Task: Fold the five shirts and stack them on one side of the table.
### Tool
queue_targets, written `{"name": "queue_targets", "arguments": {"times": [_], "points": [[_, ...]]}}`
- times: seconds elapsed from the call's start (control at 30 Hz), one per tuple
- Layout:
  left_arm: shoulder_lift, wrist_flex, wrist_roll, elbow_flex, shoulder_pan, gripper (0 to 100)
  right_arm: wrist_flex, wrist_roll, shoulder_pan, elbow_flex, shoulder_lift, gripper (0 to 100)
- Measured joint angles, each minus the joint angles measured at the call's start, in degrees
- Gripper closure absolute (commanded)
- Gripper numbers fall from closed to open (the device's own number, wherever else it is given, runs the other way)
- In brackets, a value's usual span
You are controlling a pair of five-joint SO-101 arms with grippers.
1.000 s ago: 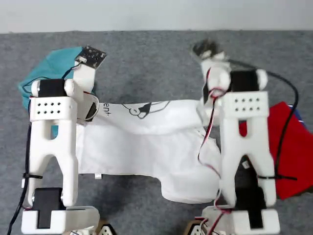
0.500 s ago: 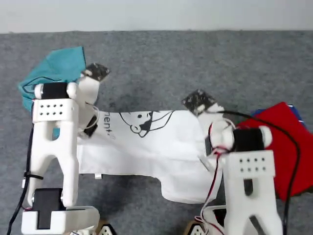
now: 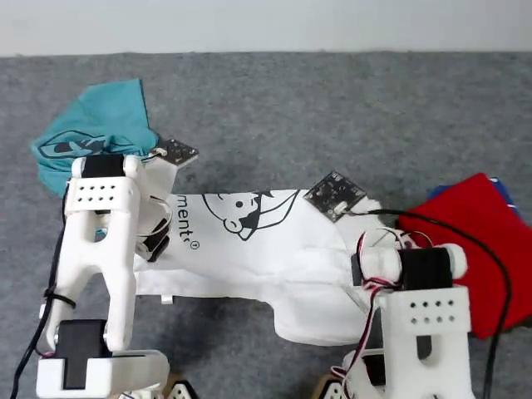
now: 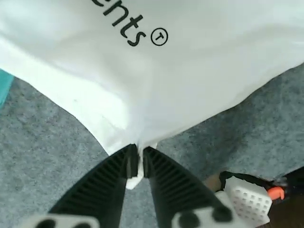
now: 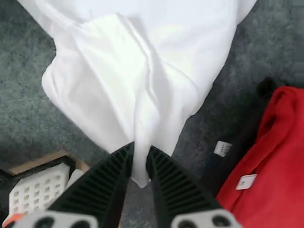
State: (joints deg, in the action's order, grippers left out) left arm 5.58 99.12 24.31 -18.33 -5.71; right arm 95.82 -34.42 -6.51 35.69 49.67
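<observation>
Table (image 3: pixel 332 108): 1, grey, carpet-like top.

Shirts counted: 3 certain.
- White shirt (image 3: pixel 266 249): 1, largest item. Lies spread at table centre between the 2 arms, black print facing up, part-folded w/ rumpled lower edge.
- Red shirt (image 3: pixel 478 233): 1, on table's right side, just beside white shirt. Dark cloth (image 5: pixel 247 137) w/ white tags lies under its edge; cannot tell if it is a shirt.
- Teal shirt (image 3: pixel 96 129): 1, bunched at far left corner, apart from white shirt.

Arms: 2, white.
- Left arm (image 3: pixel 100 249): bent fwd over white shirt's left end, wrist low to table. Left gripper (image 4: pixel 136 164): jaws pinched tight on the shirt's edge, cloth caught between tips.
- Right arm (image 3: pixel 420 324): drawn back near its base, wrist over shirt's right end, next to red shirt. Right gripper (image 5: pixel 140 164): jaws closed on a fold of white cloth.
</observation>
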Motion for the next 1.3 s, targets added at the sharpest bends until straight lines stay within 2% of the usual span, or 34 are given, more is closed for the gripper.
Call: {"name": "queue_targets", "arguments": {"times": [0.13, 0.37, 0.57, 0.77, 0.93, 1.07, 1.2, 1.3], "points": [[0.0, -1.67, -3.16, 5.98, 0.0, 99, -8.79, 4.22, 2.9, -2.99, 2.2, 98.8], [0.0, -0.44, -9.85, 30.42, 0.44, 99, -23.38, 10.37, 3.34, -21.1, 2.46, 98.8], [4.57, 0.26, -14.33, 46.15, 2.73, 99, -22.33, 12.04, 1.05, -36.92, 2.46, 98.8], [19.6, 0.26, -14.95, 48.18, 4.66, 99, -10.37, 12.31, -1.93, -49.93, 3.43, 98.8], [30.42, 0.26, -14.95, 43.25, 4.48, 99, -7.12, 12.31, -2.37, -49.67, 2.29, 98.8], [30.77, 0.26, -13.89, 40.62, 4.66, 99, -13.27, 12.31, -2.37, -42.11, 0.97, 98.8], [31.56, 0.26, -13.36, 40.35, 4.66, 99, -26.02, 12.31, -1.23, -31.12, -2.64, 98.8], [31.65, -0.44, -13.36, 40.35, 4.75, 99, -30.15, 12.4, -0.97, -29.98, -3.25, 98.8]]}}
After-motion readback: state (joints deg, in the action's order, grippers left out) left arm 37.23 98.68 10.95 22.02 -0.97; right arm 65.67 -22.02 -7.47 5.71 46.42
